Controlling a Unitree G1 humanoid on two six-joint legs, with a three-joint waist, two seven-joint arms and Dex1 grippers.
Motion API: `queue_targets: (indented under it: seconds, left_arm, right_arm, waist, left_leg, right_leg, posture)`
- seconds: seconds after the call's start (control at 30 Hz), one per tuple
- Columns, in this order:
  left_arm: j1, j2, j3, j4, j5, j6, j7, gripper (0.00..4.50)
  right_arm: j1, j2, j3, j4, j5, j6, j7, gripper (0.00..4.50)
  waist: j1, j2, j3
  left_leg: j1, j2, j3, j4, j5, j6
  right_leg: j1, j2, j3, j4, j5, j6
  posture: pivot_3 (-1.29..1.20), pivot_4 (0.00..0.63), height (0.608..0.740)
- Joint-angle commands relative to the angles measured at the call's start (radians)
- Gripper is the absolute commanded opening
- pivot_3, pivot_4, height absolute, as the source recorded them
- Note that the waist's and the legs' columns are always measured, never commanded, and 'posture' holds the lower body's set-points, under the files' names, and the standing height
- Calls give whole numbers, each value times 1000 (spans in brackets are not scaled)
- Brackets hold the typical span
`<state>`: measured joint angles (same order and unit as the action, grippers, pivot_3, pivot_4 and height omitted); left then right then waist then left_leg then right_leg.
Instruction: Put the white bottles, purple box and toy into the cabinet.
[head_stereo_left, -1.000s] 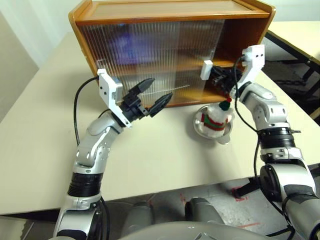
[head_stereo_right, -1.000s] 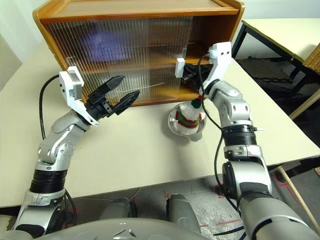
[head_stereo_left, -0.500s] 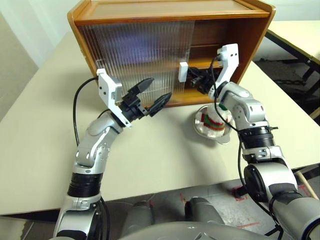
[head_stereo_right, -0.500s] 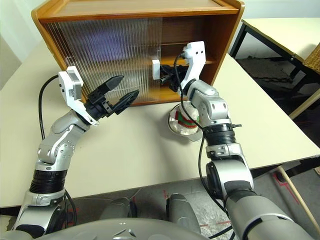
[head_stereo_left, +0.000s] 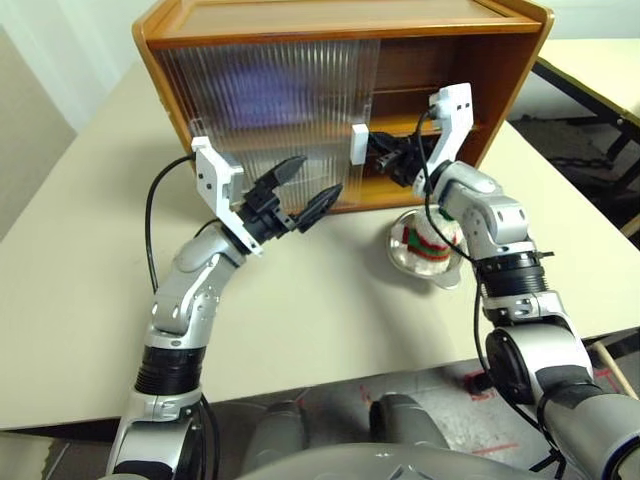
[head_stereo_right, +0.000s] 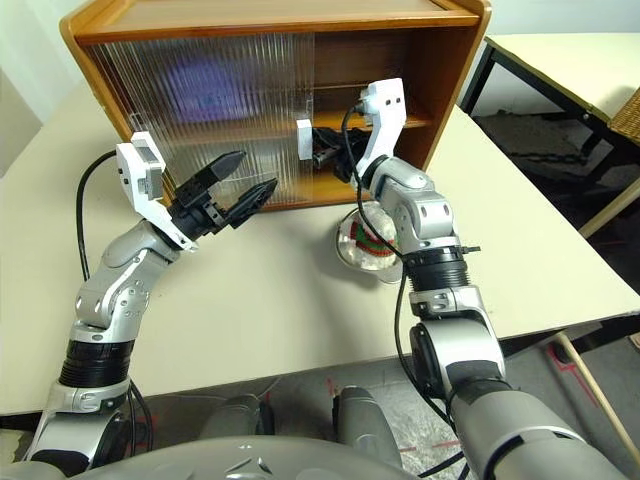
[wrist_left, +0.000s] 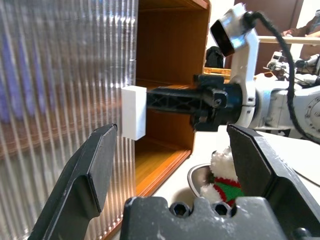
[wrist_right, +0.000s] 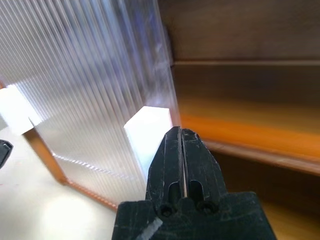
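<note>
The cabinet (head_stereo_left: 340, 22) stands at the back of the table, its right side open onto an inner shelf (head_stereo_left: 455, 125). My right gripper (head_stereo_left: 378, 152) is shut, and its tips press against the right side of the sliding door's white handle (head_stereo_left: 360, 143). My left gripper (head_stereo_left: 318, 178) hangs open and empty in front of the ribbed doors. The toy (head_stereo_left: 425, 238) sits in a steel bowl under my right forearm. A purple blur (head_stereo_left: 265, 85) behind the doors may be the purple box. The white bottles are hidden.
The steel bowl (head_stereo_left: 443, 272) sits on the table just in front of the cabinet's open side. A second white handle (wrist_right: 15, 115) sits on the other door. Another table (head_stereo_left: 600, 70) stands at the back right, across a gap.
My right gripper has moved left with the white handle before it. The door has slid left, and more of the cabinet's right side is open. The left arm has kept still.
</note>
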<state>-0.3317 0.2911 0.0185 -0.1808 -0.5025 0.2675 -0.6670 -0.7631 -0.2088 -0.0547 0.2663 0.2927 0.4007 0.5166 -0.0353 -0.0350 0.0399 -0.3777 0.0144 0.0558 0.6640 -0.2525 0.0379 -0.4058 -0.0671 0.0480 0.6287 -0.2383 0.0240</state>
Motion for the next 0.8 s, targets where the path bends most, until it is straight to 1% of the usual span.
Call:
queue_targets:
  seconds: [0.03,0.1,0.2,0.33,0.37,0.53,0.67,0.8]
  left_arm:
    - [-14,-12,-19,30,10,-17,-19,4500]
    - [-21,-19,-22,39,12,-22,-22,4500]
    - [-32,-31,-30,54,13,-27,-30,4500]
    - [-35,-35,-35,66,13,-31,-41,4500]
    - [-36,-35,-35,68,13,-32,-42,4500]
    - [-45,-34,-36,86,11,-34,-60,4500]
    - [-54,-35,-37,99,10,-35,-70,4500]
    - [-65,-36,-40,111,9,-33,-82,4500]
  right_arm:
    - [34,-58,-33,-77,10,38,-2,36]
    - [46,-76,-33,-102,13,51,-7,36]
    - [86,-117,-46,-167,15,72,-2,739]
    - [153,-151,-66,-264,39,100,-3,2172]
    - [162,-154,-69,-280,44,107,-5,2626]
    - [345,-202,-135,-544,120,190,-22,4465]
    - [455,-235,-162,-682,156,241,-38,4465]
    - [580,-235,-192,-787,197,279,-62,4465]
  waist:
    - [1,0,0]
    - [0,0,0]
    - [-2,0,0]
    - [-5,0,0]
    - [-6,0,0]
    - [-2,0,0]
    - [-5,0,0]
    - [-11,0,0]
  left_leg:
    - [0,0,0,0,0,0]
    - [-2,0,0,0,0,0]
    - [-3,0,0,0,0,0]
    - [-3,0,0,0,0,0]
    - [-3,0,0,0,0,0]
    - [-4,0,0,1,0,0]
    - [-5,-1,0,2,0,1]
    - [-5,0,0,3,0,1]
  right_leg:
    - [0,0,0,0,0,0]
    - [-1,0,0,-2,0,1]
    - [-1,0,0,-2,1,1]
    - [-2,1,0,-2,0,1]
    - [-2,1,1,-2,0,1]
    - [-1,1,0,-3,0,2]
    - [-1,1,0,-4,-1,3]
    - [-1,2,1,-4,-2,4]
  posture:
    - [11,0,740]
    - [11,0,740]
    - [-21,0,740]
    - [-31,0,740]
    - [-31,0,740]
    - [-62,0,740]
    - [-78,0,740]
    - [-104,0,740]
